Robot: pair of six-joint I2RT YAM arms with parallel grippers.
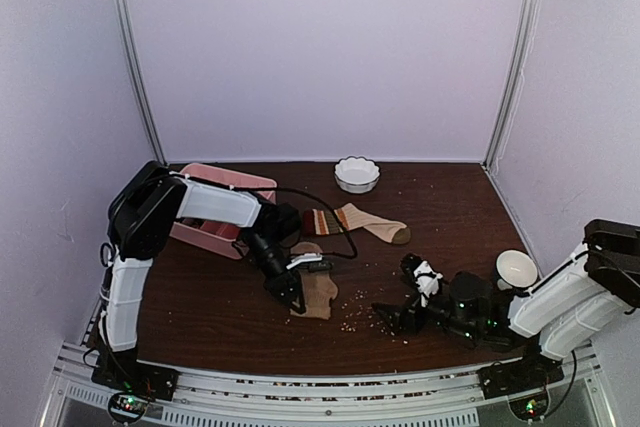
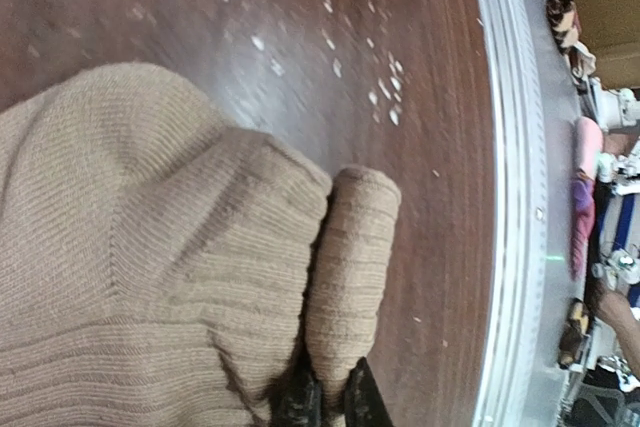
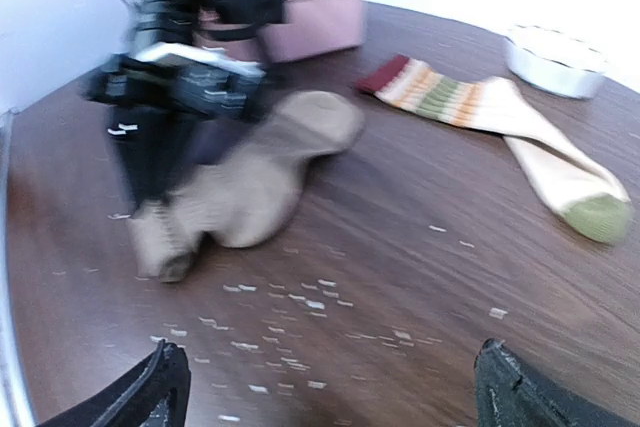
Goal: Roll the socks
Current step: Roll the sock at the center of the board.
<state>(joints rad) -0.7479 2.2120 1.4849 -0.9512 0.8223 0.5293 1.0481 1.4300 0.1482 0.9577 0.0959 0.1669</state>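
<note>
In the top view, the left gripper [image 1: 290, 292] sits at lower centre on the tan sock [image 1: 322, 294]. The striped sock [image 1: 358, 219] lies flat above it, and the right gripper [image 1: 390, 317] is low to the right. At bottom centre of the left wrist view, that gripper's fingers pinch the tan sock's rolled edge. In the right wrist view, the right gripper's fingers are spread wide at the bottom corners, empty.
</note>
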